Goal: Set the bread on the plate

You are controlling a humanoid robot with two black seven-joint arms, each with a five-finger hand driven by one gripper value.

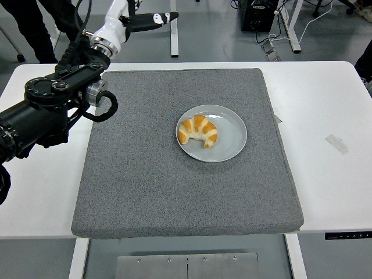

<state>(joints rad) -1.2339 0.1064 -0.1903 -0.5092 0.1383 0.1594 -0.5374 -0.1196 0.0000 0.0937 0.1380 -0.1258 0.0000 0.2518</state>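
Note:
A golden croissant (198,131) lies on the left half of the round grey plate (231,136), which sits on a grey mat (174,192). My left arm rises from the left edge, and its white hand (135,13) is high at the picture's top, far up and left of the plate. The black-tipped thumb (156,19) sticks out to the right. The other fingers run partly off the top edge. The hand is open and holds nothing. My right arm does not show.
The mat covers the middle of the white table (331,104). A small strip of tape (337,143) lies on the table at the right. A person's legs (35,29) stand beyond the far left corner. A table leg (173,29) and a black box (258,14) are behind.

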